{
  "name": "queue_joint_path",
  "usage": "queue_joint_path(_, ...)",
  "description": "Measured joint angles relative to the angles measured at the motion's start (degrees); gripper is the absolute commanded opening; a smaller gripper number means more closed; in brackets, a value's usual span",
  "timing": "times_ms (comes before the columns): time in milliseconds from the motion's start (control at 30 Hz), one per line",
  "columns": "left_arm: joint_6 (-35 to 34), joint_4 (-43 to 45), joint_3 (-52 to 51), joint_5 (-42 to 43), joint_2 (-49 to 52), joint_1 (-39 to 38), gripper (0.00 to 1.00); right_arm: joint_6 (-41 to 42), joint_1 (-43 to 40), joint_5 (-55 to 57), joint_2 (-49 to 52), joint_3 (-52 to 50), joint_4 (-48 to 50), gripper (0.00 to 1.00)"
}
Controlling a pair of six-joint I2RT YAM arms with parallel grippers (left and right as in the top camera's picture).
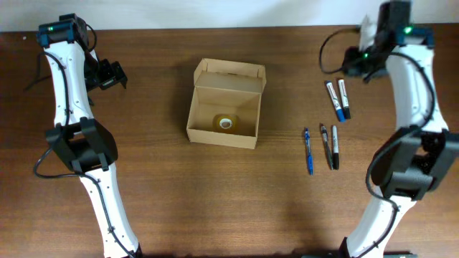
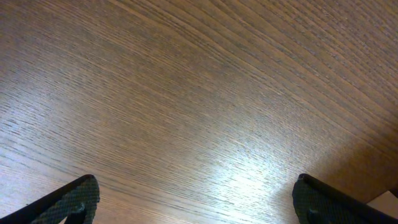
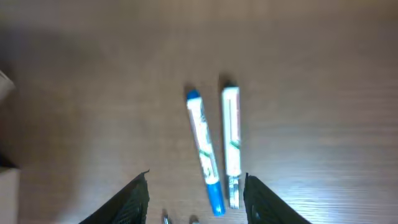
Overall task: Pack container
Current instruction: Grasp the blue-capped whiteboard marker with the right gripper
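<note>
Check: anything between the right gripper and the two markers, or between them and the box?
Nothing visible. The right gripper is open over the blue-capped marker and the second marker. Only bare table lies between them and the open cardboard box. The three pens lie off that line, nearer the robot.

Container (image 1: pixel 221 134): I see a small plain tan cardboard box, upright, near table centre and a little toward 12 o'clock. It is open, with the hinged flap raised along its 12 o'clock edge. Long sides run 9 to 3, slightly skewed. A tape roll (image 1: pixel 226 123) lies flat inside.
</note>
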Motion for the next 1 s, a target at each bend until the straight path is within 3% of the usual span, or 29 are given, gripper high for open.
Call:
queue_joint_path(233,0.0,0.0,0.0,0.0,0.0,0.0,1.00,-2.5,0.9,-1.0,3.3,-7.5,4.2,0.45)
queue_joint_path(567,0.0,0.0,0.0,0.0,0.0,0.0,1.00,-4.0,0.9,0.2,8.6,-7.8,5.7,0.45)
queue_joint_path(767,0.0,0.0,0.0,0.0,0.0,0.0,1.00,-4.3,0.9,1.2,10.5,-7.9,5.8,0.30)
queue_joint_path(900,0.0,0.0,0.0,0.0,0.0,0.0,1.00,-5.2,0.9,1.6,10.5,-7.9,5.6,0.04)
queue_joint_path(1000,0.0,0.0,0.0,0.0,0.0,0.0,1.00,-4.2,0.9,1.9,10.5,-7.9,5.4,0.04)
